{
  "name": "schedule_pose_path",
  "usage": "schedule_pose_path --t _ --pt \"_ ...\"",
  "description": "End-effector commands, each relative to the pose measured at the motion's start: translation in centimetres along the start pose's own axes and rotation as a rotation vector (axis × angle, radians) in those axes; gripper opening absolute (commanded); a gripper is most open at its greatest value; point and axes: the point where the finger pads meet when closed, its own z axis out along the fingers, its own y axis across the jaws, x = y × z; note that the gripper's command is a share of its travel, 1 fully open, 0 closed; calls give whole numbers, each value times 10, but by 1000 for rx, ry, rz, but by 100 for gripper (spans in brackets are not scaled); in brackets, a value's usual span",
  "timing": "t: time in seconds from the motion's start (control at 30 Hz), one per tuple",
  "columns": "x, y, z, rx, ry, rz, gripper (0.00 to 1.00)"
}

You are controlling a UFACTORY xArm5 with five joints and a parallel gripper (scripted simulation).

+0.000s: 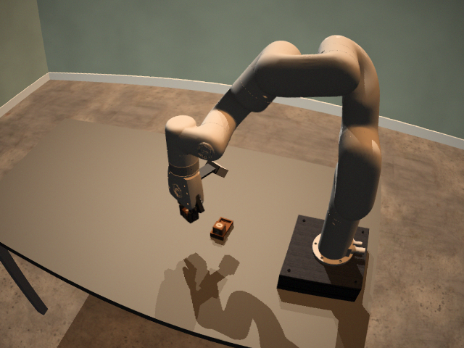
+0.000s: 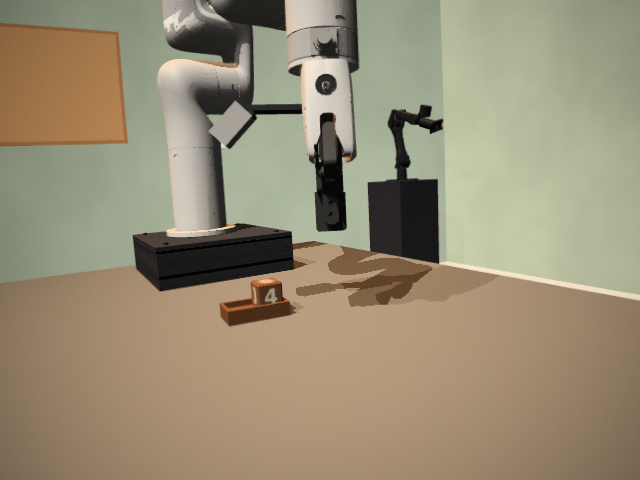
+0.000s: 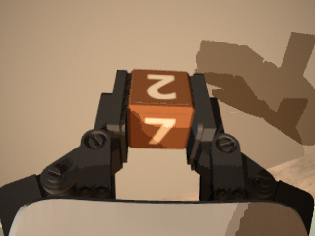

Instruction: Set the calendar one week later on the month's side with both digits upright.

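Your black two-finger gripper (image 3: 160, 133) pinches the orange wooden digit cube (image 3: 160, 113) mid-frame above the table, so lower it squarely into the small brown wooden tray (image 2: 242, 310), its open slot beside the seated cube (image 2: 267, 291).

1. The top view is taken from high above, angled down across the broad tan table (image 1: 93, 194), with the whole pale jointed arm (image 1: 348, 149) and its black square base (image 1: 322, 262) in frame.
2. The exterior view is set low, near table height, facing the arm's base and the green wall (image 2: 537, 129); the small brown wooden tray (image 2: 242, 311) is seen from the side.
3. The wrist view is mounted behind the black two-fingered gripper (image 3: 160, 114), looking down past it, very close.
4. The tray and the gripper are shared by the top and exterior views.
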Motion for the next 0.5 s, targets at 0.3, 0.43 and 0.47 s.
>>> schedule_pose_path --t 0.3,0.43,0.47 --pt "-3 35 -1 5 -6 457 27" --pt "-3 47 -1 5 -6 602 27" --pt "-3 47 -1 5 -6 603 27"
